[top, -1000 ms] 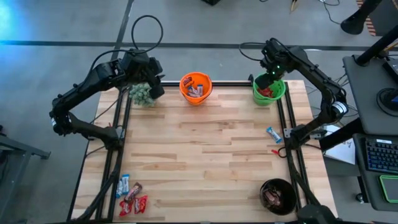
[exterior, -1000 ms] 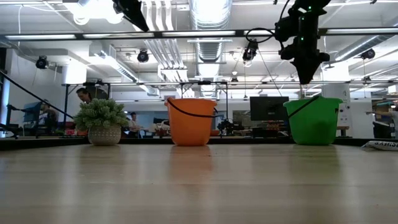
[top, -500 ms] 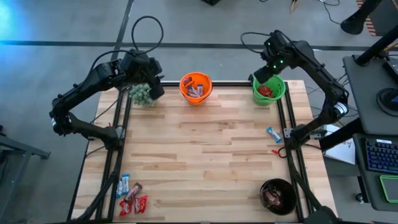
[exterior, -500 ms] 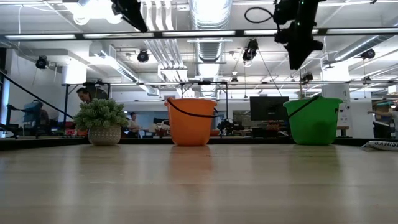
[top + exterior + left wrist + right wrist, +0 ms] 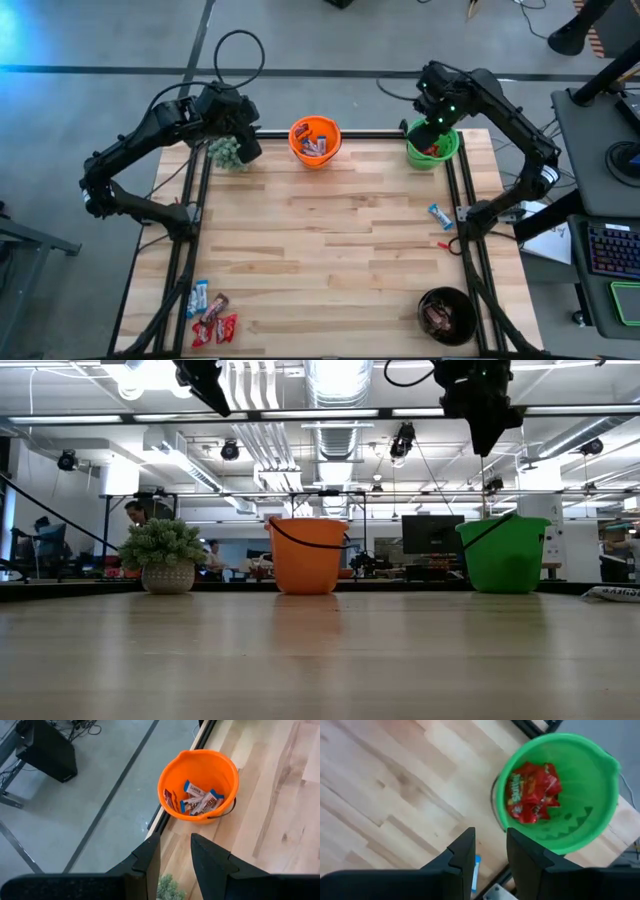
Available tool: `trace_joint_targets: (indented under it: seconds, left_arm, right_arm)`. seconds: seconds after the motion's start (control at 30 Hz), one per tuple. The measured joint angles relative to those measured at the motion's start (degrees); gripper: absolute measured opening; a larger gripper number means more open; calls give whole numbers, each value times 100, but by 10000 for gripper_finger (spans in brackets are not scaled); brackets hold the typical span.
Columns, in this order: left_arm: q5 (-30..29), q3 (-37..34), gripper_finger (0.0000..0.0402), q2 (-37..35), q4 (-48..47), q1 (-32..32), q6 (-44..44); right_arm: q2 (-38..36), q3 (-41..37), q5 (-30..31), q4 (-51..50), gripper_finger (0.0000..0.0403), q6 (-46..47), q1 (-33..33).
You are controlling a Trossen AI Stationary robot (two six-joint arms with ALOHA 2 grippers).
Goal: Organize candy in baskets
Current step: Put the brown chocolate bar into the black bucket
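At the near edge of the bench (image 5: 340, 250), a cluster of red, blue-and-white and brown candy bars (image 5: 210, 315) is seen at the left corner, and the black basket (image 5: 447, 315) with dark bars inside is seen at the right corner. Farther in, one blue-and-white bar (image 5: 440, 216) lies near the right rim. Along the far edge are found the fuzzy plant (image 5: 227, 152), the orange basket (image 5: 315, 141) holding mixed bars, and the green basket (image 5: 432, 146) holding red ones. The left claw (image 5: 175, 857) is held above the plant, released and empty. The right claw (image 5: 491, 851) is held over the green basket, released and empty.
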Motion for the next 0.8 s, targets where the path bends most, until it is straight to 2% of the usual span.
trace_joint_targets:
  seconds: [0.5, 0.8]
  left_arm:
    - [166, 0, 91, -2, -156, 0, 2]
    - [170, 0, 91, -4, -387, 0, -47]
  right_arm:
    - [-689, -520, -6, 15, 99, 857, 1034]
    - [-1407, -1579, -152, 16, 77, 1705, 1709]
